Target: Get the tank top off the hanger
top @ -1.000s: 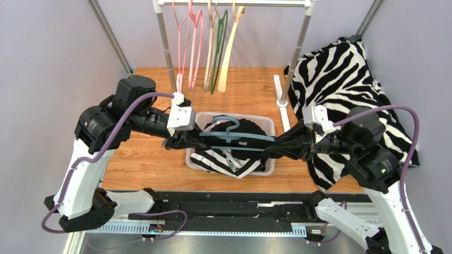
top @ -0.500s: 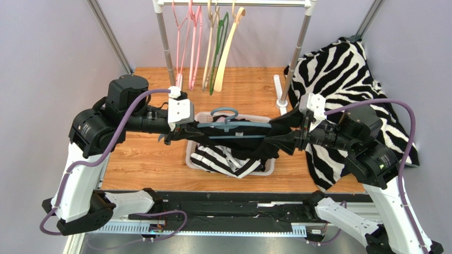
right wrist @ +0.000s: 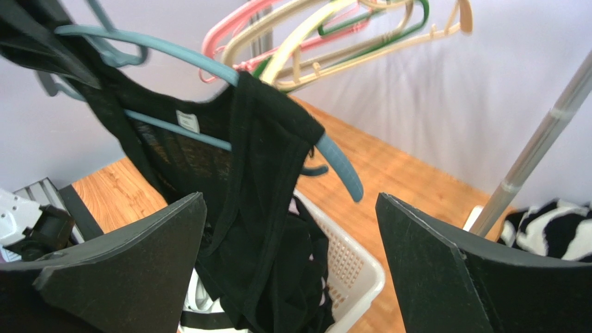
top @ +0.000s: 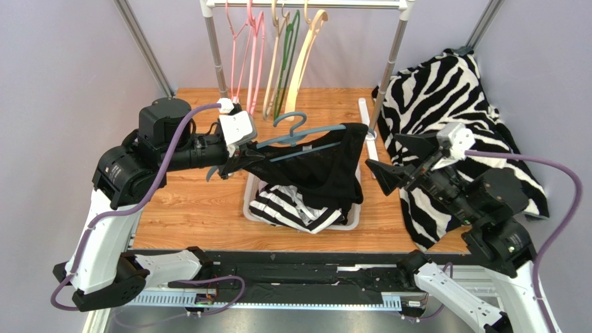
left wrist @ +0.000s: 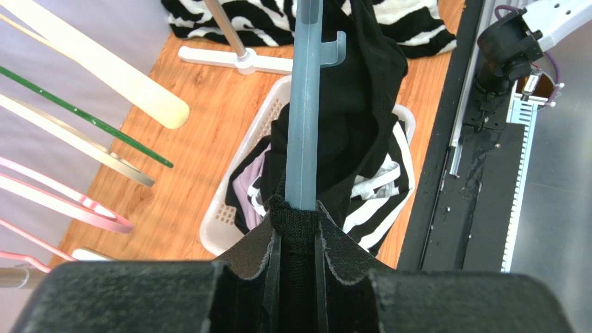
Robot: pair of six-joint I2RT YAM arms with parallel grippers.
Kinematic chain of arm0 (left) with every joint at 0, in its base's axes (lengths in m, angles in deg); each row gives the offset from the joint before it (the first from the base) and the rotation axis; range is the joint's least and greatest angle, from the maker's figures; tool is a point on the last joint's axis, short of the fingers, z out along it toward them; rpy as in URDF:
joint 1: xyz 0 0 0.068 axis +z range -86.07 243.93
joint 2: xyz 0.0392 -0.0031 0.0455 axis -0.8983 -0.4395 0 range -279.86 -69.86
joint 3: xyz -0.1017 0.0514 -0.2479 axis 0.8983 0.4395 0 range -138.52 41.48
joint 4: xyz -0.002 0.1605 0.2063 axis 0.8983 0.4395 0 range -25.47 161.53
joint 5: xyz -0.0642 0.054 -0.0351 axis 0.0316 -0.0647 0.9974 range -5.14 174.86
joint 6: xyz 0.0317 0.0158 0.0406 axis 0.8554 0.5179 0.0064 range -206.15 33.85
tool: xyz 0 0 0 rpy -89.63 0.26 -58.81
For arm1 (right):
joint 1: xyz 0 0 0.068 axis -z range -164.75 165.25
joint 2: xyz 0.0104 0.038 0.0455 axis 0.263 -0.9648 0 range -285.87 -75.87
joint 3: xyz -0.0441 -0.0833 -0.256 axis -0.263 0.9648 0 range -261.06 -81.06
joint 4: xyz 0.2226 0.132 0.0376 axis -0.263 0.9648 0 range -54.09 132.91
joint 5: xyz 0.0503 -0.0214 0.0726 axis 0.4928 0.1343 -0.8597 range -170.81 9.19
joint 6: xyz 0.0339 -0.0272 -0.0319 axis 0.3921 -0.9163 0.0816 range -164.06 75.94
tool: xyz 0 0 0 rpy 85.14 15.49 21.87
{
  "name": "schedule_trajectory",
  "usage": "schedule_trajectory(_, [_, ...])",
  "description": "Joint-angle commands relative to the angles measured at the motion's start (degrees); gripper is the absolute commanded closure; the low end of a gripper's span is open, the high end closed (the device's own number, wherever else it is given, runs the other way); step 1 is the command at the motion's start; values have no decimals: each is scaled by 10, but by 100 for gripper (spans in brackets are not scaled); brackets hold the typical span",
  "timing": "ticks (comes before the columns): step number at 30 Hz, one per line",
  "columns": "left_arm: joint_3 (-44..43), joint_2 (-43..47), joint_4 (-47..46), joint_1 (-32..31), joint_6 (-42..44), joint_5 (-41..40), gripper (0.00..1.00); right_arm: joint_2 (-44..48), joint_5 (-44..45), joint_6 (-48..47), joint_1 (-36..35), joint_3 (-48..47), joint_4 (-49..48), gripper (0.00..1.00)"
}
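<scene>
Black tank top (top: 333,173), hanger (left wrist: 303,104) end in L jaws, R jaws spread

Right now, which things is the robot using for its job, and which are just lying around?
Part of the job: black tank top, blue hanger, left end effector clamped on the hanger, right end effector open nearby.
Just lying about: white basket, striped clothes in it, zebra blanket, clothes rack, spare hangers.
</scene>
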Motion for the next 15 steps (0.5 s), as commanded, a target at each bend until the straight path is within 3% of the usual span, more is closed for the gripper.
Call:
schedule_trajectory(1, [0,5,-38,1,-24,-10,100,-7,51,71,1,59,-55,0])
schedule_trajectory(10, [0,5,-36,1,-18,-1,100,-58,5,92,-7,71,-92,0])
schedule_trajectory(14, [2,7,-35,1,-16,-1,100,-80,-20,105,-9,62,-105,13])
schedule_trajectory(15, [2,8,-35,0,-16,0,100,-84,-25,108,-10,58,-107,21])
